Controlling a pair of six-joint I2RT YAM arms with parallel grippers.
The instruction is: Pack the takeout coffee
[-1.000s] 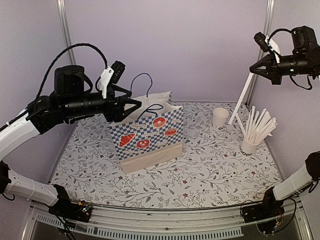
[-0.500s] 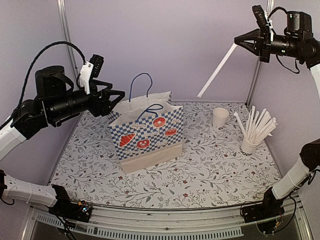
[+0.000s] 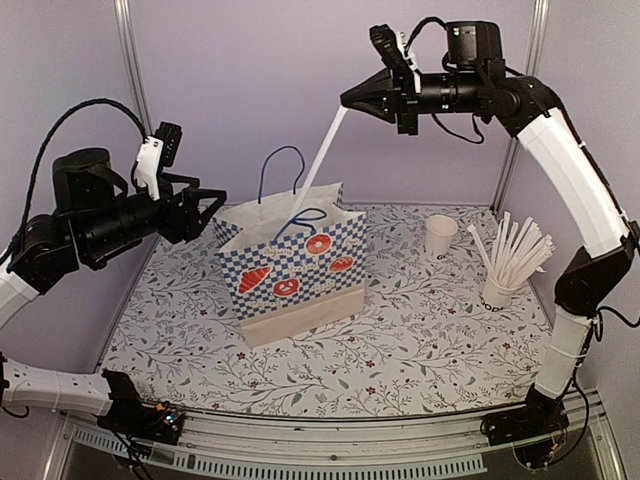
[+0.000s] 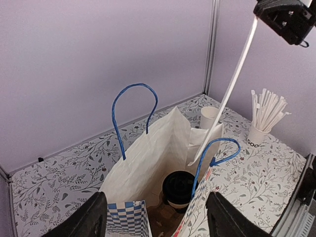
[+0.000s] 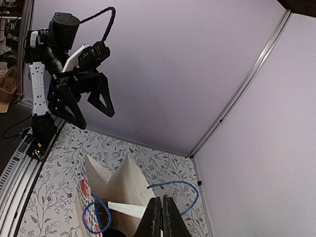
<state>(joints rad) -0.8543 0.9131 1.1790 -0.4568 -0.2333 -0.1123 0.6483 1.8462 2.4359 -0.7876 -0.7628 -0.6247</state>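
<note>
paper bag (image 3: 290,275), lidless cup (image 3: 440,236), stick cup (image 3: 497,292), slanted stick (image 3: 322,152)

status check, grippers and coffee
Left gripper open, empty, left of the paper bag. Right gripper shut on a long white stick, lower end at the bag mouth. Takeout coffee upright inside the bag. Nothing else in the way.

Bag (image 3: 290,265) blue-white checked, handles (image 4: 133,85) blue; tabletop (image 3: 430,340) grey floral; takeout coffee (image 4: 178,190) lid black; stick (image 3: 322,152) white.
</note>
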